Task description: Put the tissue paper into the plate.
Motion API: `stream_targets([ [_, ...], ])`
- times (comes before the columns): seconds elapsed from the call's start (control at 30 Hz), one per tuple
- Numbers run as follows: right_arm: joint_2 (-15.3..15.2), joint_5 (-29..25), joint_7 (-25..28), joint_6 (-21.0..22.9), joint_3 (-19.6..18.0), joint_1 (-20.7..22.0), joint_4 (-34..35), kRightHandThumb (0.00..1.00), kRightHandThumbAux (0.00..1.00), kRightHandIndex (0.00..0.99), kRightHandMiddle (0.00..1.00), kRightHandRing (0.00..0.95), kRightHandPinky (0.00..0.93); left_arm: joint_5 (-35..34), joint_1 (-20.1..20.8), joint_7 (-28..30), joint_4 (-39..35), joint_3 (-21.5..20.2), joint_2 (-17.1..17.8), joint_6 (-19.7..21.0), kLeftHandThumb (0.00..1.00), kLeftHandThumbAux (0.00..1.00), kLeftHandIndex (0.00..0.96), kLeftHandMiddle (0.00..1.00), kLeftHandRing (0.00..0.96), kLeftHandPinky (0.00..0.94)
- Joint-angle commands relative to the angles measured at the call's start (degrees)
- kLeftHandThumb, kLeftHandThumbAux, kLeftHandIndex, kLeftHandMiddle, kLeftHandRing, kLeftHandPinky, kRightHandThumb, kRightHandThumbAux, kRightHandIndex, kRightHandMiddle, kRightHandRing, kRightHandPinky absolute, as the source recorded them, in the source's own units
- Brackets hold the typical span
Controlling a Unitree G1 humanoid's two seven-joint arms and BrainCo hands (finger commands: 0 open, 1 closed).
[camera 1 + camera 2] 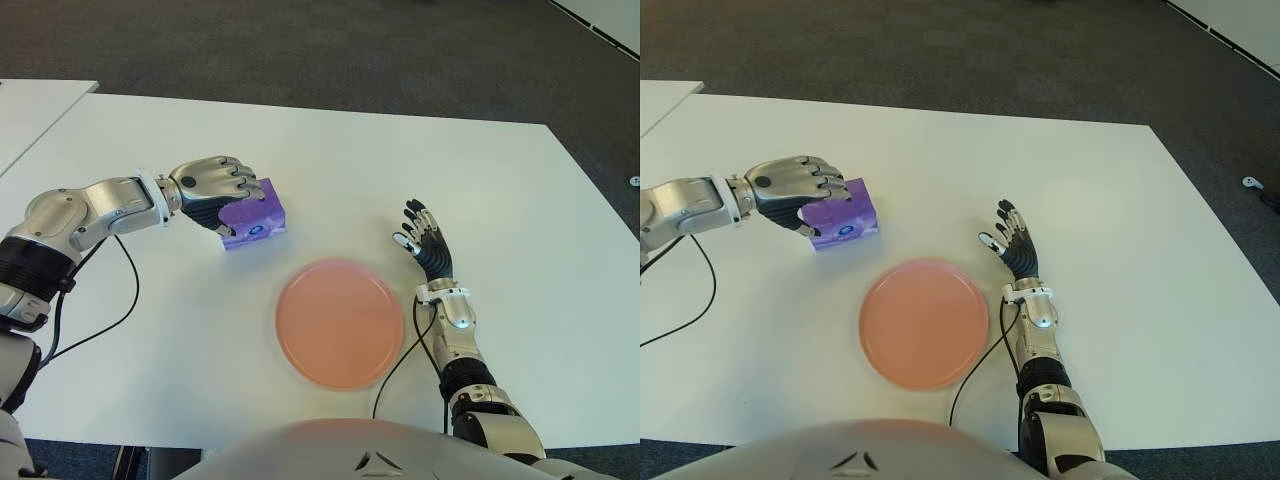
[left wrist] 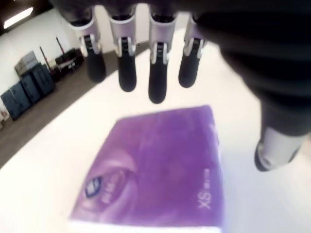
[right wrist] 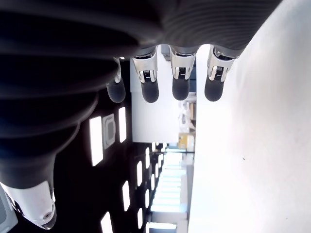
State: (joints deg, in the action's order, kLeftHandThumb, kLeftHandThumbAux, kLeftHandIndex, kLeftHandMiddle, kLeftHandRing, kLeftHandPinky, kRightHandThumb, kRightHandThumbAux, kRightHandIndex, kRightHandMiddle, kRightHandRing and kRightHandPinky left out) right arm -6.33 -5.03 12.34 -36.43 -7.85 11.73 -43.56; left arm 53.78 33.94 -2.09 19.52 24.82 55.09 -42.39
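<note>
A purple tissue pack (image 1: 255, 221) lies on the white table (image 1: 420, 160), up and to the left of the round pink plate (image 1: 340, 322). My left hand (image 1: 232, 196) arches over the pack from the left side. In the left wrist view its fingers (image 2: 158, 73) reach past the far edge of the pack (image 2: 160, 170) and the thumb stands off to one side, with a gap showing between them and the pack, so the hand is open around it. The plate holds nothing. My right hand (image 1: 424, 241) shows just right of the plate, fingers spread and holding nothing.
A second white table (image 1: 30, 110) adjoins at the far left. Black cables trail over the table from both arms, one (image 1: 398, 365) running along the plate's right rim. Dark carpet lies beyond the table's far edge.
</note>
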Motion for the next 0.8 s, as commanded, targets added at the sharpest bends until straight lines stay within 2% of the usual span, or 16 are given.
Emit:
stream_targets([
  [0.03,0.53,-0.05,0.36,2.94,-0.58,-10.93,-10.12,0.151,0.644,0.0,0.008,0.0,0.018,-2.21,-1.9,-4.11,-1.87,-4.29,-0.71,0.27,0.247,0.603,0.211,0.22,0.183,0.192],
  [0.07,0.52,-0.06,0.38,2.92,-0.58,-10.96,-10.1,0.151,0.644,0.0,0.008,0.0,0.018,-2.24,-2.1,-4.36,-2.13,-4.64,-0.73,0.31,0.245,0.604,0.21,0.219,0.182,0.192],
  [0.2,0.51,-0.12,0.52,2.77,-0.59,-11.32,-9.85,0.151,0.644,0.0,0.008,0.0,0.018,-3.32,-5.7,-9.38,-9.08,-10.68,-0.25,1.34,0.244,0.616,0.218,0.214,0.182,0.201],
  [0.43,0.54,-0.15,0.57,2.69,-0.56,-11.49,-9.71,0.151,0.644,0.0,0.008,0.0,0.018,-4.53,-7.97,-13.54,-12.81,-15.26,-2.1,1.98,0.266,0.614,0.253,0.244,0.212,0.224],
  [0.8,0.53,-0.21,0.65,2.56,-0.54,-11.68,-9.65,0.151,0.644,0.0,0.008,0.0,0.018,-8.46,-12.5,-13.24,-17.22,-20.27,-2.27,1.62,0.299,0.586,0.283,0.277,0.251,0.261],
])
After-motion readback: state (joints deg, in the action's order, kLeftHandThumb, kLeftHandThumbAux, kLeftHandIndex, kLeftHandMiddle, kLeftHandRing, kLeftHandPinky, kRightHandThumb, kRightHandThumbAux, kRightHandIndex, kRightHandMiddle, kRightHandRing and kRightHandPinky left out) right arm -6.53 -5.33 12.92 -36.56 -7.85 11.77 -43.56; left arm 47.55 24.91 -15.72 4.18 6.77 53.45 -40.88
